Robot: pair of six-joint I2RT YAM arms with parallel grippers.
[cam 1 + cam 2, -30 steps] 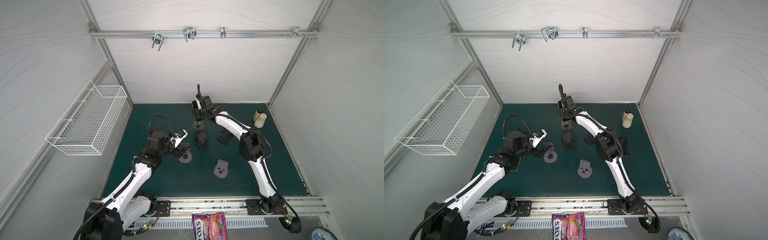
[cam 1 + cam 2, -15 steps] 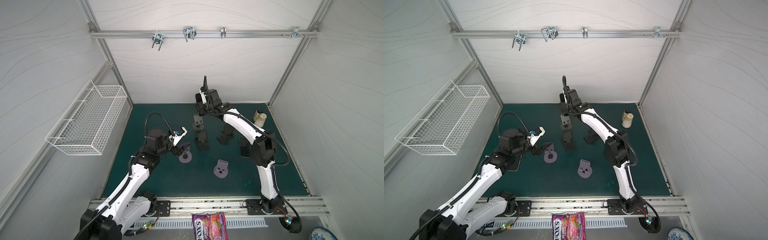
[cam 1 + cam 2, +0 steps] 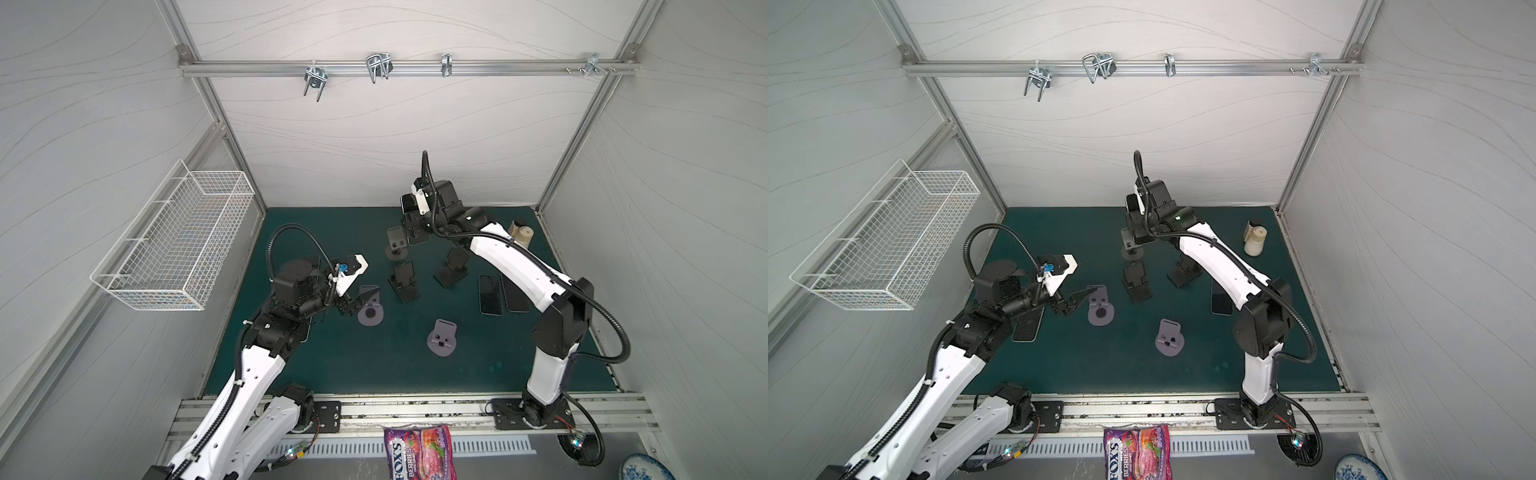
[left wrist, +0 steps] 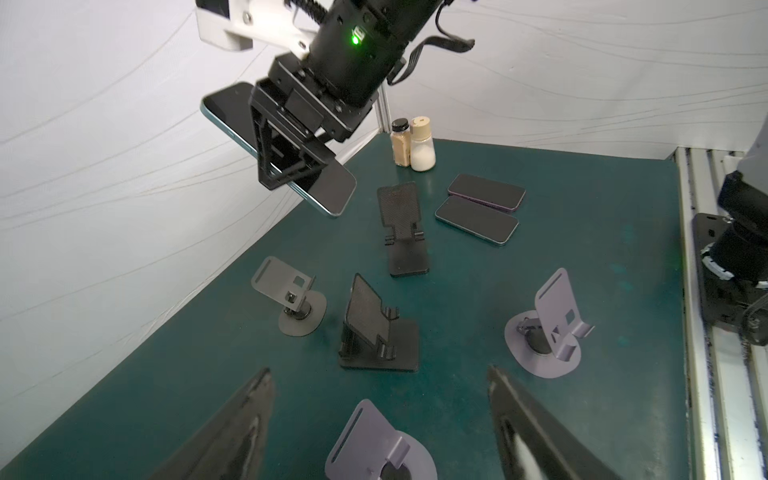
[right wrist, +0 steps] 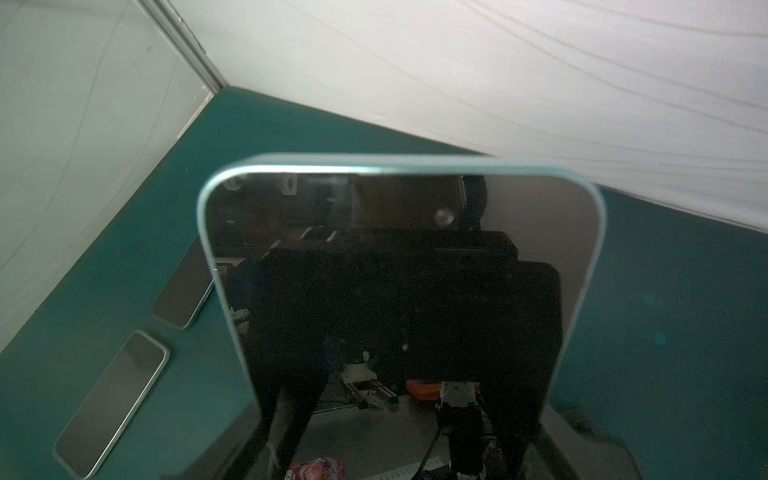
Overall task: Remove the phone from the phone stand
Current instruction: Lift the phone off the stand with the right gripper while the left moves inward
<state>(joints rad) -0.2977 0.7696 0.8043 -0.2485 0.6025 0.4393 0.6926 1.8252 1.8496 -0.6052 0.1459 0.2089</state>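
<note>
My right gripper (image 3: pixel 415 227) is shut on a dark phone (image 3: pixel 409 206) with a pale teal edge and holds it in the air at the back of the mat. In the left wrist view the phone (image 4: pixel 330 189) hangs tilted above the table, with the right gripper (image 4: pixel 291 156) clamped across its middle. The phone's screen (image 5: pixel 399 266) fills the right wrist view and hides the fingers. Just below and left stands the bare grey phone stand (image 3: pixel 396 244) on its round base, apart from the phone. My left gripper (image 3: pixel 360 302) is open, nothing between its fingers, over a purple-grey stand (image 3: pixel 370 311).
Two black folding stands (image 3: pixel 405 283) (image 3: pixel 453 266) and another purple-grey stand (image 3: pixel 442 338) sit mid-mat. Two phones (image 3: pixel 490 295) (image 3: pixel 514 296) lie flat on the right, another (image 3: pixel 1025 328) lies under my left arm. Two shaker bottles (image 3: pixel 521 235) stand back right. A wire basket (image 3: pixel 178 245) hangs on the left wall.
The right gripper has risen and moved right with the phone, away from the grey stand at the back. The left gripper's jaws have narrowed a little and it has drawn back slightly.
</note>
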